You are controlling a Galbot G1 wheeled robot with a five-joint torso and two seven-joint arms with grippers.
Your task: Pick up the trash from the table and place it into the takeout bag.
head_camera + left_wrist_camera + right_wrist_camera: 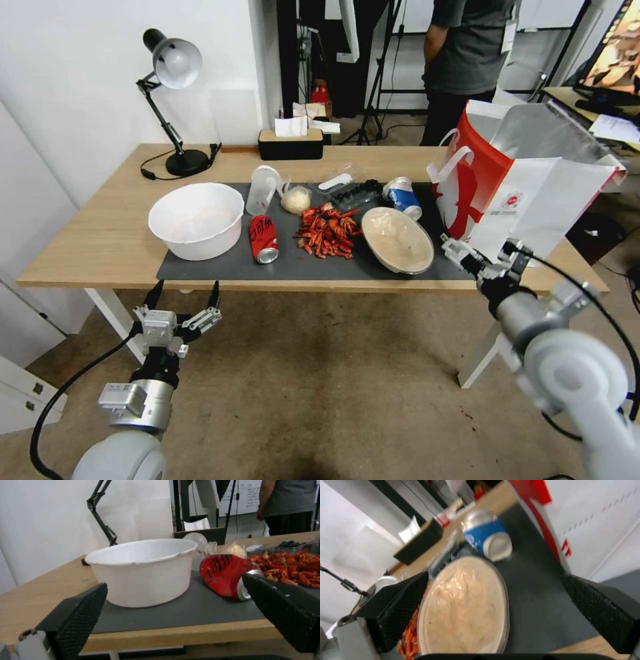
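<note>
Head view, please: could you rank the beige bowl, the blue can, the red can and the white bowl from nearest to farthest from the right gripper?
From the right gripper, open at the table's right front edge:
1. Beige bowl, just to its left on the mat.
2. Blue can, behind that bowl, beside the bag.
3. Red can, lying mid-mat.
4. White bowl, at the mat's left end.

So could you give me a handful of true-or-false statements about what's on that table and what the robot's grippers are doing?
1. The red can lies on its side on the grey mat. True.
2. The beige bowl already sits inside the takeout bag. False: it is on the mat beside the bag.
3. The left gripper holds the white bowl. False: it is open, in front of the table edge.
4. The right gripper is open near the beige bowl. True.
5. The blue-and-white can stands upright. False: it lies tipped over.
</note>
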